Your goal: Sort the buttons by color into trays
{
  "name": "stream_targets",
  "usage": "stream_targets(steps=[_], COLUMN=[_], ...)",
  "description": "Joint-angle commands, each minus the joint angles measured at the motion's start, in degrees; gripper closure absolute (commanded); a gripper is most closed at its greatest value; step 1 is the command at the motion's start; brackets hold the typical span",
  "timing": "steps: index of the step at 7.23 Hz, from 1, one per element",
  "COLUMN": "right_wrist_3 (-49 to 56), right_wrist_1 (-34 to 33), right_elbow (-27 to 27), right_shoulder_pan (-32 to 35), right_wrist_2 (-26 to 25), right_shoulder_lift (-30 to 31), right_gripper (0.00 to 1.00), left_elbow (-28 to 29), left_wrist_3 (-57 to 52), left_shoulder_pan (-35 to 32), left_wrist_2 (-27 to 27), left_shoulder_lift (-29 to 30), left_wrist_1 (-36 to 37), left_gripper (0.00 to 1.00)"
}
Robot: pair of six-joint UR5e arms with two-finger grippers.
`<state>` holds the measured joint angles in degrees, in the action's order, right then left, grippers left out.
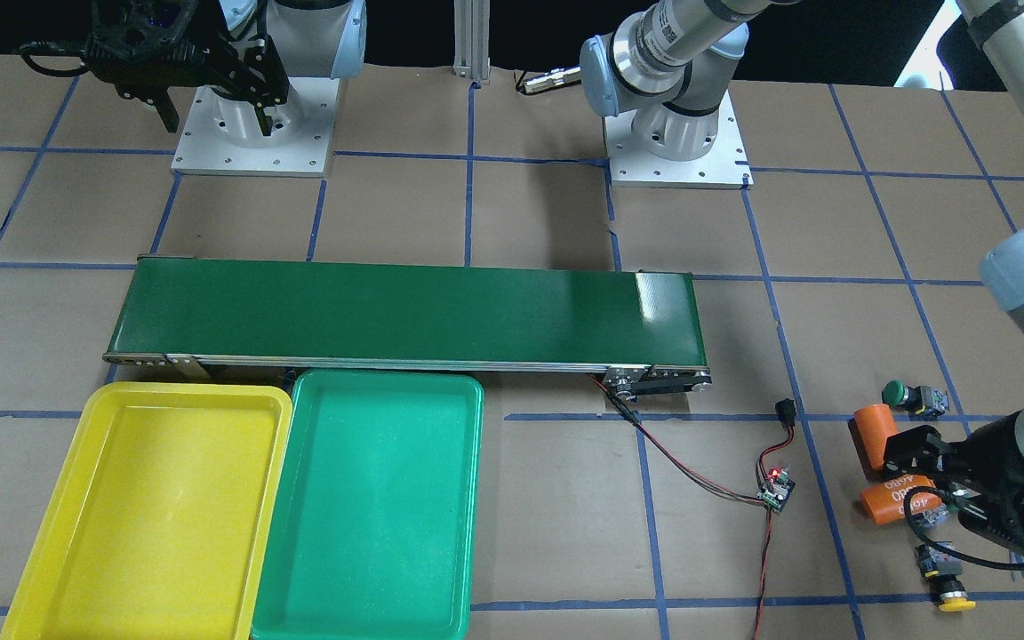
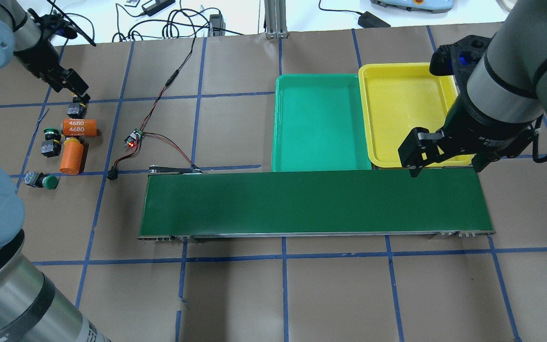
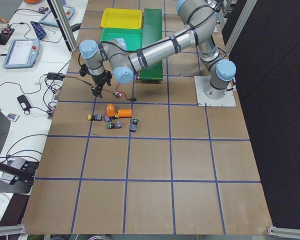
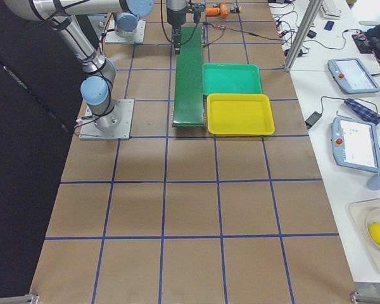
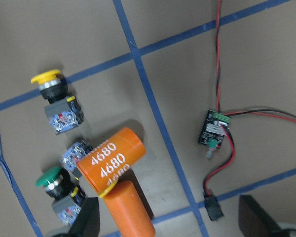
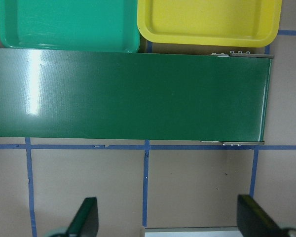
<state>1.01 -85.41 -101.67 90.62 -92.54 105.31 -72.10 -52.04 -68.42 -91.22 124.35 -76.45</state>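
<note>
At the left end of the desk (image 2: 235,294) the four buttons lie in a loose group together with two orange cylinders. One yellow button (image 5: 52,86) lies on its side at the far edge of the group, apart from the others. The other yellow button (image 5: 76,155) touches the cylinder marked 4680 (image 5: 113,163), and its cap is mostly hidden under this cylinder. One green button (image 5: 52,180) lies just beside it, close to the plain cylinder (image 5: 130,212). The second green button (image 2: 45,180) lies alone at the near edge of the group, on a blue tape line. The left gripper (image 5: 170,217) hangs above this group; its fingers (image 5: 86,222) are spread wide and hold nothing. To the right of the group there is a small circuit board (image 2: 134,138) with a red light, and red and black wires go from it to the green belt (image 2: 311,202). The belt lies across the middle of the desk. Behind its right half the green tray (image 2: 321,123) and the yellow tray (image 2: 397,114) stand side by side with their long edges touching, the yellow one more to the right. Both trays are well apart from the buttons. The right gripper (image 6: 170,219) hangs high over the right end of the belt, with its fingers (image 6: 86,219) also spread and holding nothing.
</note>
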Motion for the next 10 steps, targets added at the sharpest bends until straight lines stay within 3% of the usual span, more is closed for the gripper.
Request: stream_targets(steps=[1, 5, 7, 8, 10], right_wrist_3=[-0.04, -0.04, -0.04, -0.04, -0.04], right_wrist_1=[-0.2, -0.2, -0.2, -0.2, -0.2], right_elbow=[-1.07, -1.25, -1.25, -1.25, -1.25], right_shoulder_pan=[0.09, 0.0, 0.0, 0.0, 0.0], right_wrist_2=[0.08, -0.18, -0.19, -0.1, -0.1], right_shoulder_lift=[0.51, 0.51, 0.51, 0.51, 0.51], right_gripper=[0.0, 0.0, 0.0, 0.0, 0.0], left_elbow=[-0.14, -2.33, -4.7, -5.49, -5.94], left_wrist_3=[-12.61, -12.04, -11.24, -11.15, -7.32], left_shoulder_pan=[1.61, 2.15, 2.23, 2.23, 1.18], left_wrist_2=[-3.33, -3.61, -4.31, -4.58, -4.93], left_shoulder_lift=[3.87, 6.52, 6.96, 7.05, 3.55], left_wrist_1=[3.47, 4.38, 8.48, 8.33, 5.2], left_gripper=[0.0, 0.0, 0.32, 0.63, 0.92])
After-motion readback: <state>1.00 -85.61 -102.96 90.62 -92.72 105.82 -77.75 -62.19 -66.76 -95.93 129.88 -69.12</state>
